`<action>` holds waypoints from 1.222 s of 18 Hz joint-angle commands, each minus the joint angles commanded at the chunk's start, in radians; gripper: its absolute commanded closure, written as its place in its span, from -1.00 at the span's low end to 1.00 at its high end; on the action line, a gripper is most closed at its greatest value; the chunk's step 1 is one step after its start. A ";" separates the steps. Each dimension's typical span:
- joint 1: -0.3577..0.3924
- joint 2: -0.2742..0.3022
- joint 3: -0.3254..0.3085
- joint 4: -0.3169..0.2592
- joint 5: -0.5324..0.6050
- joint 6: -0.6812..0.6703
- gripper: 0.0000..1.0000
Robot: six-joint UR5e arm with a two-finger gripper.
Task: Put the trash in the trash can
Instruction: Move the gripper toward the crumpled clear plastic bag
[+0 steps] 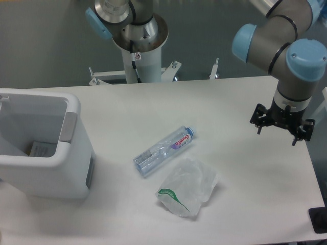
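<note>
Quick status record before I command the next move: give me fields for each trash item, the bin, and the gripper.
bottle: water bottle lying on its side on the table, blue cap toward the upper right
bag: plastic bag crumpled flat, just below and right of the bottle, not in the bin
trash can: white bin at the left edge, upright and open; a pale flat item shows at its bottom
gripper: gripper hanging at the right side of the table, fingers apart, holding nothing
task progress: both items still on the table

A robotics lab. A white counter [245, 168] stands against a plain grey wall, and behind it the arm [286, 46] rises from a bolted pedestal [139, 56].
</note>
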 joint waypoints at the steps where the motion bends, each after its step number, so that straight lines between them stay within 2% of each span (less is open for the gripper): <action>1: 0.000 -0.005 0.002 0.005 0.002 0.002 -1.00; 7: 0.006 -0.005 -0.006 0.015 -0.008 0.000 -1.00; 9: 0.008 -0.008 -0.014 0.043 -0.012 0.000 -1.00; 12: 0.015 -0.024 -0.018 0.071 -0.034 -0.002 -1.00; 16: 0.041 -0.040 -0.020 0.072 -0.086 -0.005 -1.00; 22: 0.012 -0.078 -0.015 0.086 -0.087 -0.109 -1.00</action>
